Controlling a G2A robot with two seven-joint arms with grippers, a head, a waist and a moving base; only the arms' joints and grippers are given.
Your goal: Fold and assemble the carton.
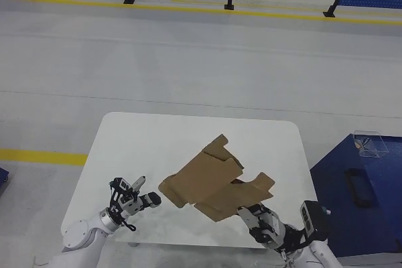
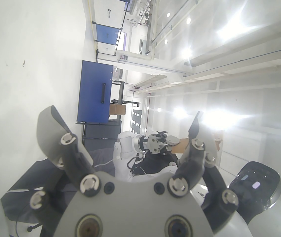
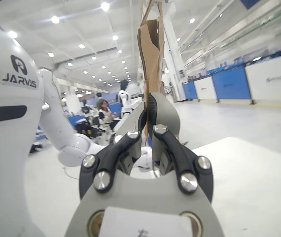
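The right gripper [image 1: 253, 218] sits over the table's [image 1: 141, 137] near edge, pinched shut on the near flap of the flattened carton [image 1: 204, 177], which spans mid-table. The left gripper [image 1: 146, 190] hovers near the near-left edge, fingers spread wide, pointing at the carton's left corner without touching it.

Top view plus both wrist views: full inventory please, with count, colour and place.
carton: 1, brown, unassembled, over the table's near half
table: 1, white, centre of the top view
cabinet: 1, blue, on the floor beside the table on the right arm's side
container: 1, clear, on top of the cabinet
floor lines: 2, yellow, one beside the table, one far across the floor
left gripper: 1, open and empty, over the table's near corner on its own side
right gripper: 1, shut on the carton's near edge
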